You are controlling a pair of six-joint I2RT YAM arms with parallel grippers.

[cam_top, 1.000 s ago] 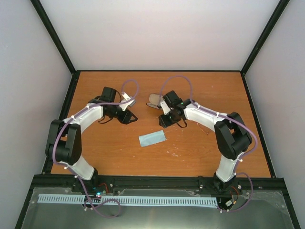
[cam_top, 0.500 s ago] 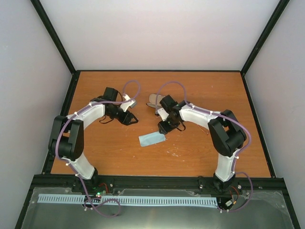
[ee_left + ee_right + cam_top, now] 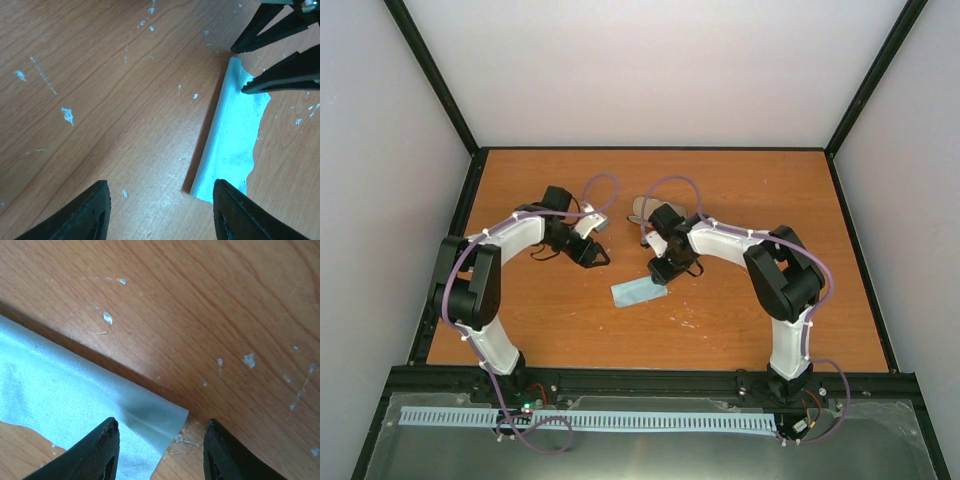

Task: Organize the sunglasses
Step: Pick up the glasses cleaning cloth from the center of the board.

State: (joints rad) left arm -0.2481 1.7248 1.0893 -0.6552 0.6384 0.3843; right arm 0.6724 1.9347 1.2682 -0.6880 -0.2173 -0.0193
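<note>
White walls and black corner posts close in a scuffed orange-brown wooden table (image 3: pixel 740 300). On it, near the middle, lies a pale blue oblong cloth (image 3: pixel 639 292) of soft fabric with one edge rolled up.

Over the last second my right arm has come down near the brown oblong case with grey stripes (image 3: pixel 642 208) at the far middle. My right gripper (image 3: pixel 657 277) now hangs low over the cloth's far right corner. Its jaws stand apart with that corner lying between them, and nothing is pinched yet. My left gripper (image 3: pixel 602 260) has edged a little toward the cloth from the other side. Its jaws are spread wide over bare wood and hold nothing.

The thin, pinkish-red tinted sunglasses I cannot pick out. Neither wrist view shows them, and from above they may be hidden under my arms or lying by the case, though the frame is too faint at this distance to say.

I take the shift to mean that the cloth is my business for now. Closing on that corner looks like the next step, and thin fabric lying flat on wood could slip out of the pinch.
</note>
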